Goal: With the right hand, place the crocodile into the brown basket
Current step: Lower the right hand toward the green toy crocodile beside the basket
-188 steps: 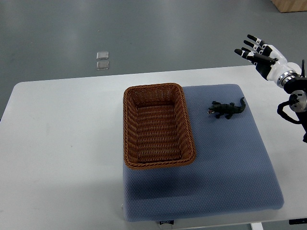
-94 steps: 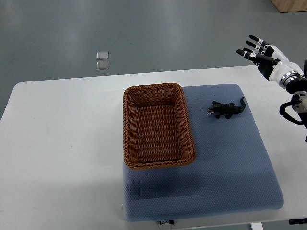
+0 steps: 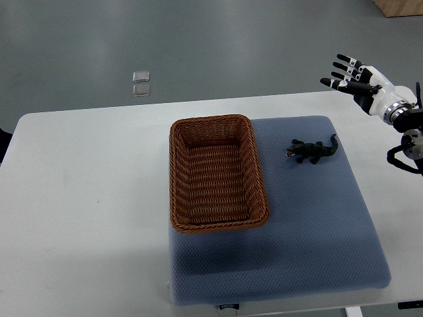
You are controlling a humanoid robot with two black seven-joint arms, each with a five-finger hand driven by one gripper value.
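Note:
A small dark green toy crocodile (image 3: 312, 150) lies on the blue-grey mat (image 3: 310, 224), its head pointing left toward the basket. The brown wicker basket (image 3: 178, 178) stands on the mat's left part, with nothing inside. My right hand (image 3: 353, 78) hovers at the upper right, above the table's far edge, up and to the right of the crocodile. Its fingers are spread and hold nothing. The left arm is out of sight.
The mat lies on a white table (image 3: 86, 198). Two small clear squares (image 3: 141, 83) lie on the grey floor beyond the table. A wooden corner (image 3: 400, 6) shows at the top right.
My right hand has shifted slightly down and to the left, staying spread. The crocodile and the basket have not moved.

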